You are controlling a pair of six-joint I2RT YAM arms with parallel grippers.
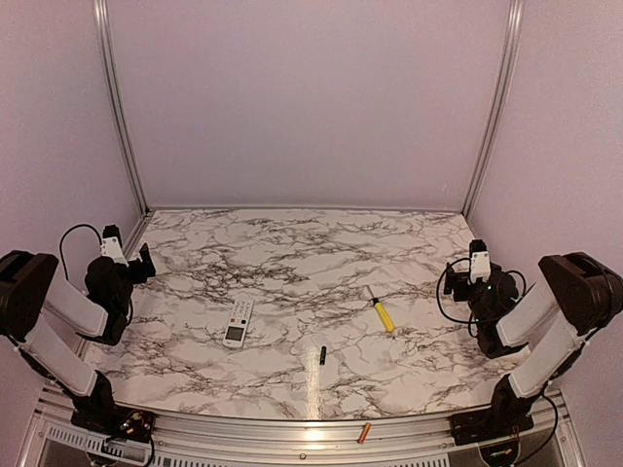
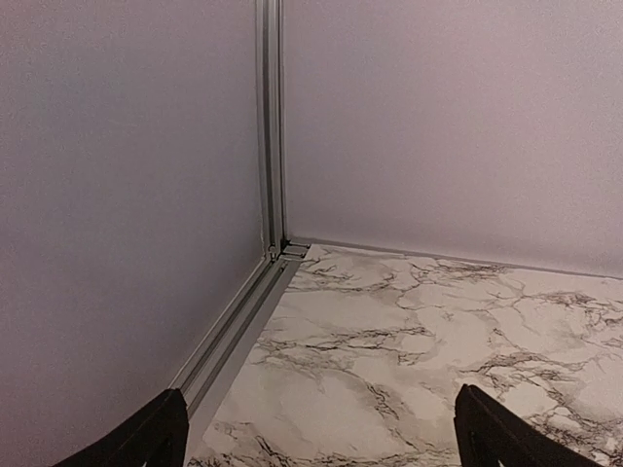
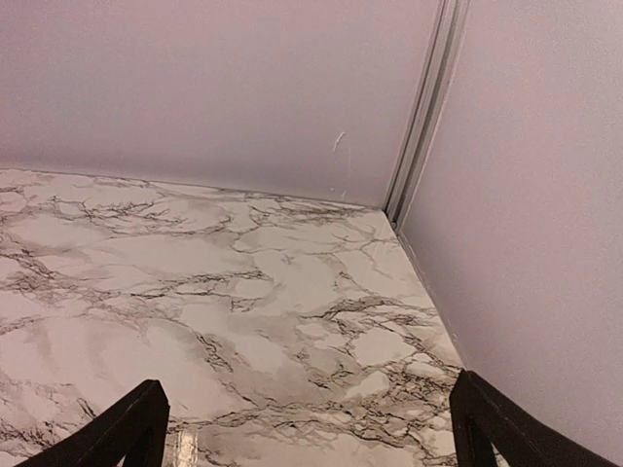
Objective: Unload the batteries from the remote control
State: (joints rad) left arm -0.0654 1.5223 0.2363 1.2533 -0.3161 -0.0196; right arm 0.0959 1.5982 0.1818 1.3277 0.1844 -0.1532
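Our left end effector hangs wide open and empty at the left edge of the tabletop. The remote lies right of it, nearer us, long axis near-to-far, closest to this arm. Further right lie the dark battery, then the orange battery on the front rail. Our right end effector gapes empty too.

Remote control: small white oblong handset, flat and face up on the marble tabletop, left of centre, grey display at its near end. Dark battery: slim cell lying loose to the remote's right. Orange-red battery: lying on the metal rail along the table's near edge.
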